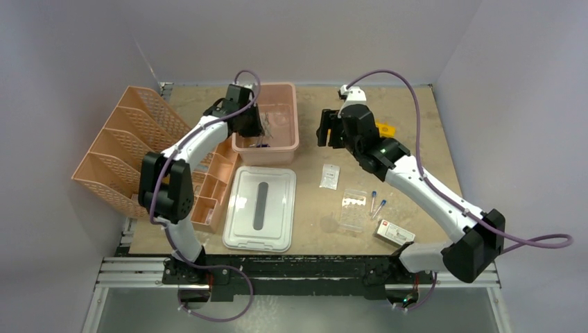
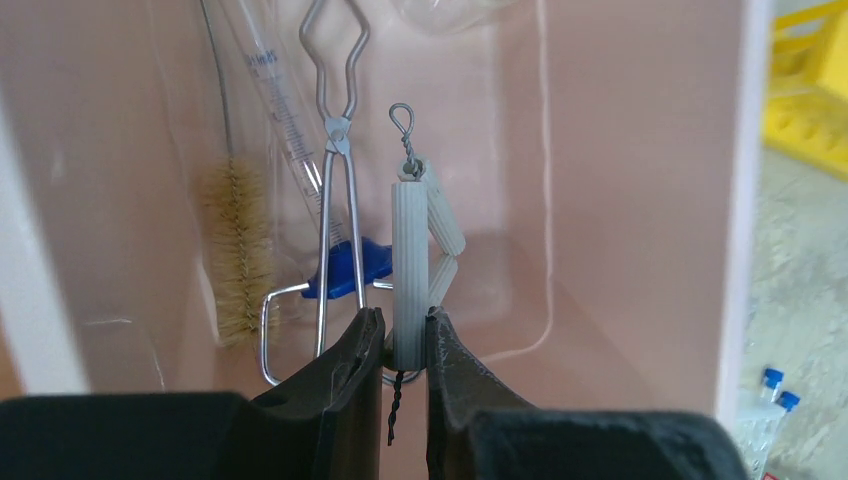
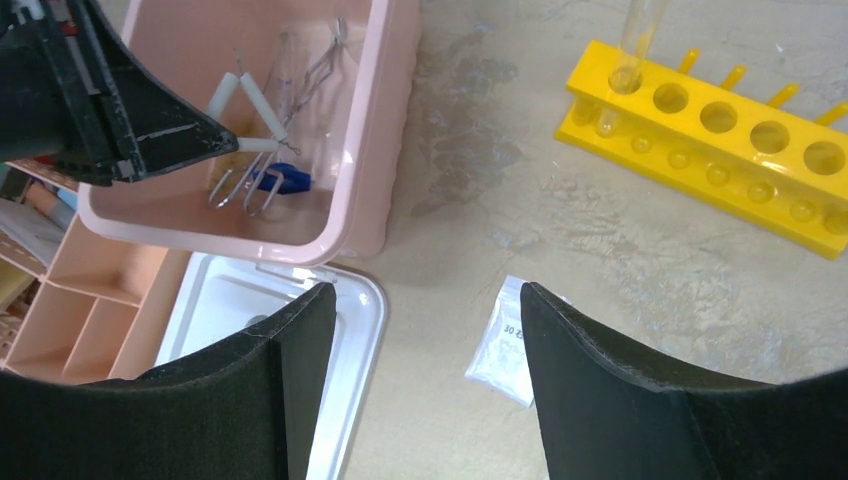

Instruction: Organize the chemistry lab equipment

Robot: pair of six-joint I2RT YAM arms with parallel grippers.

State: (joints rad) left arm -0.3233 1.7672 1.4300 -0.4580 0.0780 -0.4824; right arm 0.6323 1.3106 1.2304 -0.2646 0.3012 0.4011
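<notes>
**Left gripper clamped on wire triangle in tub; right gripper spread wide**

1. Left gripper (image 2: 405, 330): the jaws are almost closed. They pinch the lower end of a wire triangle with white ribbed sleeves (image 2: 412, 235). The triangle stands upright at frame centre in the left wrist view, with its twisted wire loop at the top. It is inside the pink plastic tub (image 2: 620, 150). Whether it touches the tub floor cannot be told.

2. Right gripper (image 3: 425, 335): the jaws stand wide apart and hold nothing. A small clear packet (image 3: 510, 345) lies on the table between the fingers, close to the finger on the right of the frame.

3. View differences:
   - Only the left wrist view shows the tub contents in detail. It shows metal wire tongs (image 2: 335, 190) just left of the triangle, a graduated clear glass tube (image 2: 272, 85) at upper left and a tan bristle brush (image 2: 238, 255) at far left.
   - The right wrist view shows the yellow holed tube rack (image 3: 720, 140) at upper right. One clear test tube (image 3: 635, 40) stands in its end hole.
   - The top view shows two blue-capped vials (image 1: 378, 202) right of centre and the peach mesh desk organizer (image 1: 132, 146) at left.
</notes>
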